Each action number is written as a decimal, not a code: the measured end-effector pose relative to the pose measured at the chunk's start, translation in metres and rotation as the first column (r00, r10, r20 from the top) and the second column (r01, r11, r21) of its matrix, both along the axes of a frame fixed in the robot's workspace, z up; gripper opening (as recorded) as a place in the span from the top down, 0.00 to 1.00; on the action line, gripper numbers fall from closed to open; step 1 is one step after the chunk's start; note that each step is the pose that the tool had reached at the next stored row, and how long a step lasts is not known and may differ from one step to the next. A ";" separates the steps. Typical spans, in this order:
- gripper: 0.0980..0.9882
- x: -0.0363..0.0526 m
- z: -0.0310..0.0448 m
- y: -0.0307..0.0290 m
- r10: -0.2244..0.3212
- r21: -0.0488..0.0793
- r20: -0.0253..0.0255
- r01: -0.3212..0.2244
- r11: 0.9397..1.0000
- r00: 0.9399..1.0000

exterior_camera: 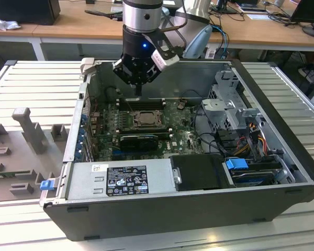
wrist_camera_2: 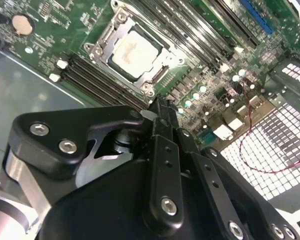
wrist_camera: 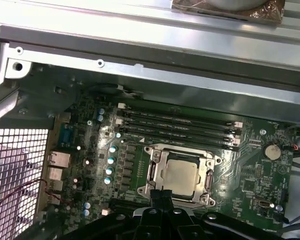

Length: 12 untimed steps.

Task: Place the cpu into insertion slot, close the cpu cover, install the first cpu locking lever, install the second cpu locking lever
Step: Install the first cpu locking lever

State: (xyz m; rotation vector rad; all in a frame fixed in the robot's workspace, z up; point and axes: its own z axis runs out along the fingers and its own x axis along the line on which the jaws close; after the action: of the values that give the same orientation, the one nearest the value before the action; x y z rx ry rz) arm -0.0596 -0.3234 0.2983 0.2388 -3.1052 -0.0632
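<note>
The cpu point(wrist_camera: 180, 175), a pale silvery square, sits in the insertion slot point(exterior_camera: 145, 119) on the green motherboard, and it is also seen in the second wrist view point(wrist_camera_2: 135, 50). The silvery cpu cover point(wrist_camera: 153, 172) lies flat around the chip, its frame point(wrist_camera_2: 106, 37) bordering the chip's edges. My gripper point(exterior_camera: 138, 93) hangs above the board just beyond the socket, over the memory slots. Its black fingertips point(wrist_camera_2: 160, 107) are pressed together with nothing between them. In the first wrist view the gripper point(wrist_camera: 162, 196) tip sits at the socket's edge.
Long black memory slots point(wrist_camera: 177, 125) flank the socket. A black card point(exterior_camera: 138, 140), the power supply point(exterior_camera: 120, 180), a drive cage point(exterior_camera: 230, 104) and loose cables point(exterior_camera: 251, 141) crowd the open case. Its metal walls point(exterior_camera: 76, 120) rise on all sides.
</note>
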 end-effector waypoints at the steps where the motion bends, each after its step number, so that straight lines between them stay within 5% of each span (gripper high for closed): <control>1: 0.99 -0.0030 -0.0007 0.0000 0.000 0.000 0.004 0.000 1.000 1.000; 3: 0.99 -0.0057 -0.0026 0.0000 0.000 0.001 0.007 0.000 1.000 1.000; 12: 0.99 -0.0058 -0.0062 0.0000 0.000 0.007 0.007 0.000 1.000 1.000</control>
State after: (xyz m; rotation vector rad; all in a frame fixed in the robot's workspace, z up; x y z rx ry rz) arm -0.0655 -0.3234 0.2921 0.2396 -3.1124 -0.0737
